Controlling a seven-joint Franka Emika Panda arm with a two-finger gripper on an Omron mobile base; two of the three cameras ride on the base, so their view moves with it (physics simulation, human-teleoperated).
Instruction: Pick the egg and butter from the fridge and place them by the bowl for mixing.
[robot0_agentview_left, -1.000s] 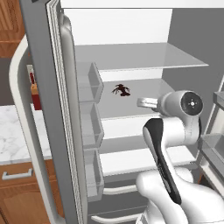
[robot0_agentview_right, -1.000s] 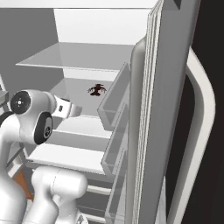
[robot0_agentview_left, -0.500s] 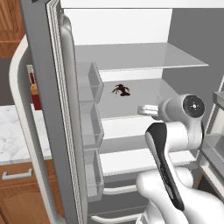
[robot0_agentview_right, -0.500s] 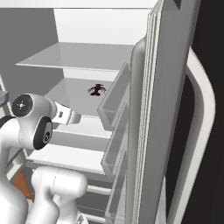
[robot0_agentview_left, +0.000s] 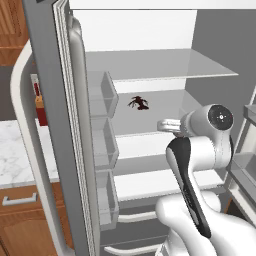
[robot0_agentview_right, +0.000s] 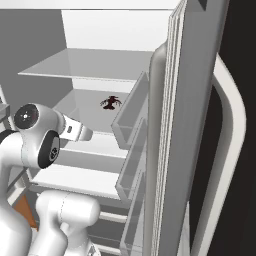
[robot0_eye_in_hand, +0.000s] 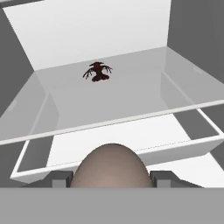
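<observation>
In the hand view the egg (robot0_eye_in_hand: 111, 168), a brownish-grey speckled oval, sits between my two fingertips (robot0_eye_in_hand: 61, 178), and my gripper (robot0_eye_in_hand: 111, 180) is shut on it. The open fridge (robot0_eye_in_hand: 131, 100) lies ahead with its white shelves. In the left base view my gripper (robot0_agentview_left: 165, 125) hangs in front of the middle shelf of the fridge (robot0_agentview_left: 160, 70). The right base view shows the gripper (robot0_agentview_right: 86, 133) at the same height before the fridge (robot0_agentview_right: 75, 67). The butter and the bowl are out of view.
A dark red-brown spiky item (robot0_agentview_left: 138, 103) (robot0_agentview_right: 110, 102) (robot0_eye_in_hand: 97, 71) lies at the back of the middle shelf. Clear door bins (robot0_agentview_left: 102, 140) (robot0_agentview_right: 131, 125) flank the opening on both open doors. A marble counter (robot0_agentview_left: 12, 155) over wooden cabinets stands to the left.
My hand, still shut on the egg, has sunk a little and drawn slightly back from the shelf. The spiky item has not moved.
</observation>
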